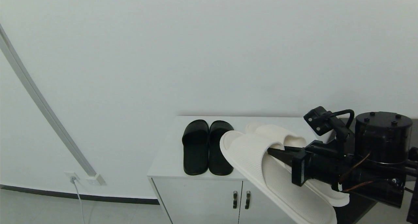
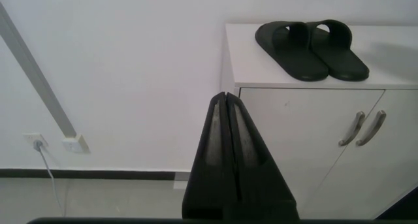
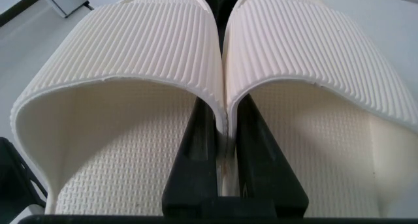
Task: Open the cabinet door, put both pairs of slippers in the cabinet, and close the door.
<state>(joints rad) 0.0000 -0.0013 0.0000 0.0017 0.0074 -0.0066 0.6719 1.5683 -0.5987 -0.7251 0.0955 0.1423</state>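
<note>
White slippers (image 3: pixel 130 87) are lying side by side right before the right wrist camera. The right gripper (image 3: pixel 222 139) is holding them by the straps. One finger is going under each strap, and the narrow jaws are pinching the two inner strap edges together.

In the head view the right arm is coming in from the right edge and pointing to the left, almost level. The right gripper (image 1: pixel 277 152) is carrying the white slippers (image 1: pixel 251 158) in a tilted way. Their upper ends are sitting over the right part of the cabinet (image 1: pixel 166 158), and their lower ends are pointing down to the right. I cannot tell if they are touching the cabinet top. The bottom edge is cutting off the nearer slipper, and the farther one is half hidden behind it and behind the gripper.

Black slippers (image 1: pixel 204 147) are resting flat on the cabinet top, close together, just beside the white pair. Both doors (image 1: pixel 196 198) are standing closed, with two handles (image 1: pixel 241 199) near each other at the middle.

In the left wrist view the left gripper (image 2: pixel 226 103) is hanging low before the cabinet (image 2: pixel 294 132), well apart from the black slippers (image 2: pixel 313 41). Its jaws are pressed together with nothing between them.

Behind, a slanted rail (image 1: pixel 39 100) is running down the wall to a socket (image 1: pixel 72 176).
</note>
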